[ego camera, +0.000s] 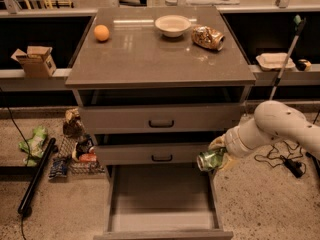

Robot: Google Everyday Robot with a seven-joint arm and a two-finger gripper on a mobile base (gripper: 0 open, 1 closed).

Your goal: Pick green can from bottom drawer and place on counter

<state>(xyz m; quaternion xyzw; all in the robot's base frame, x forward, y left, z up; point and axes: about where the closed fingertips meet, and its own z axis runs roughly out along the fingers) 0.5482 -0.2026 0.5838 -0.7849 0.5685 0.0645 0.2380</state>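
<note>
My gripper (216, 156) is shut on the green can (210, 159) and holds it tilted on its side in the air, at the right edge of the cabinet, level with the middle drawer front. The white arm (272, 126) reaches in from the right. The bottom drawer (161, 199) is pulled open below, its grey floor bare. The counter (150, 54) lies above, well higher than the can.
On the counter stand an orange ball (101, 32), a white bowl (173, 25) and a gold-brown shiny crushed can (207, 37). Two shut drawers with black handles (161, 123) sit above the open one. Clutter and packets (75, 149) lie on the floor at left; cables (287, 161) at right.
</note>
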